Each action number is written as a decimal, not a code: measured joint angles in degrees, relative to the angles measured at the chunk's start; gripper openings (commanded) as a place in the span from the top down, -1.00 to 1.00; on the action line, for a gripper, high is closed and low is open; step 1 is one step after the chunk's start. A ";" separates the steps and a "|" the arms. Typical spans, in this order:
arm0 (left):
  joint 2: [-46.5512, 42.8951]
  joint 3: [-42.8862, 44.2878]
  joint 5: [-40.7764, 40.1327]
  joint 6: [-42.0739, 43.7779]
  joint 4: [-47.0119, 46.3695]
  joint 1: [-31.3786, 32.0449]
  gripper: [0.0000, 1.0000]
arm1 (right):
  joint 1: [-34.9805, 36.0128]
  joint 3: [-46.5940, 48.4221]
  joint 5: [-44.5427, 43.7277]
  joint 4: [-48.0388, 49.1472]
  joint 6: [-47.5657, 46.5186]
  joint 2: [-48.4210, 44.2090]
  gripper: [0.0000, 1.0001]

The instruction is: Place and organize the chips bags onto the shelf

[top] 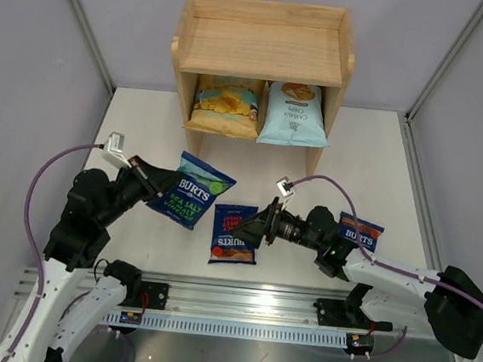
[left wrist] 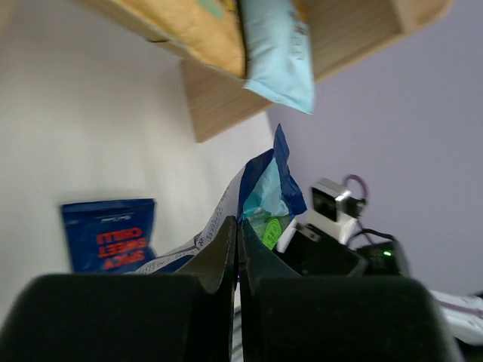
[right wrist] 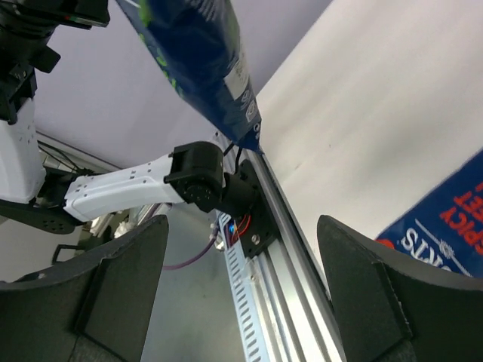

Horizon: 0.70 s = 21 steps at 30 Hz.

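My left gripper (top: 163,189) (left wrist: 239,226) is shut on the edge of a dark blue BURTS sea salt bag (top: 194,190) (left wrist: 266,188) (right wrist: 198,54), which hangs lifted off the table. A second BURTS bag (top: 234,232) (left wrist: 109,234) (right wrist: 447,225) with red lettering lies flat at centre. My right gripper (top: 255,227) (right wrist: 241,253) stands open and empty at that bag's right edge. A third BURTS bag (top: 360,233) lies beside the right arm. The wooden shelf (top: 264,50) (left wrist: 225,105) holds a yellow-and-teal bag (top: 225,104) (left wrist: 189,30) and a pale blue cassava bag (top: 294,113) (left wrist: 280,54) on its lower tier.
The shelf's upper tier (top: 266,28) has a low rim. A metal rail (top: 238,305) (right wrist: 281,249) with both arm bases runs along the near table edge. Grey walls close in the left, right and back.
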<state>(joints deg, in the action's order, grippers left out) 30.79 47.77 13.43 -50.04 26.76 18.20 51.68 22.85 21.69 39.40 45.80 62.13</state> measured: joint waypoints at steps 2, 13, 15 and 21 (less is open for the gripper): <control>0.15 1.64 2.71 -1.36 -1.29 0.59 1.00 | 1.44 0.87 -1.57 2.78 -1.18 1.95 -0.76; 0.83 4.00 6.05 -9.33 -6.36 6.97 1.00 | 7.56 10.05 -3.85 15.96 -8.57 10.16 -0.78; 0.68 4.00 6.03 -10.38 -7.17 8.04 1.00 | 8.13 10.86 -4.31 17.55 -9.70 11.39 -0.72; -0.35 4.00 5.95 -12.04 -8.31 9.35 1.00 | 10.19 13.55 -5.05 19.06 -12.61 13.86 0.13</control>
<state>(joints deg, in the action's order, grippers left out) 30.44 51.77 19.38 -62.08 18.46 27.55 61.87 36.40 16.64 58.46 33.19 75.99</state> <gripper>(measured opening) 0.004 0.542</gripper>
